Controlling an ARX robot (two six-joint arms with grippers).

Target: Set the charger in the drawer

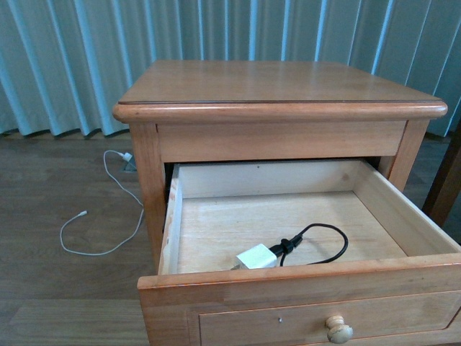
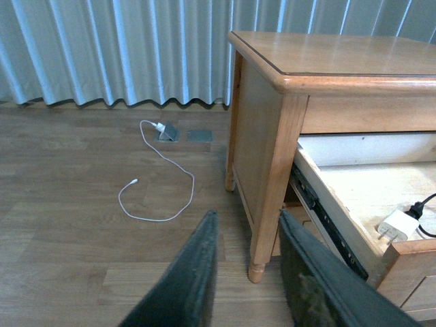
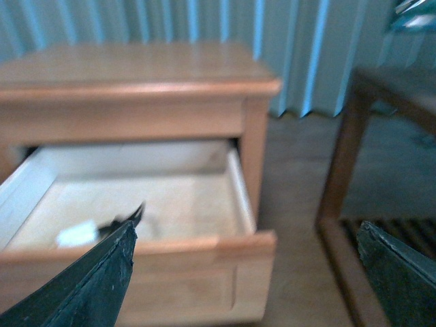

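- nightstand [image 1: 281, 81] top: varnished wood, pretty glossy
- drawer [image 1: 216, 234] inside: pale bare wood, matt
- charger [image 1: 256, 257]: smooth white plastic, black rubbery-looking cable [image 1: 289, 245]
- floor [image 1: 57, 288]: matt wood-grain planks
- curtain [image 1: 72, 58]: soft-looking cloth, matt

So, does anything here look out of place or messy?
Only the thin white cable: it trails in a loose loop across the floor left of the nightstand, free end plugged into nothing. The drawer stands pulled out, with the charger lying inside near its front. Nothing looks damaged.

Charger [image 1: 256, 256] on drawer [image 1: 238, 223] bottom, apparently flat
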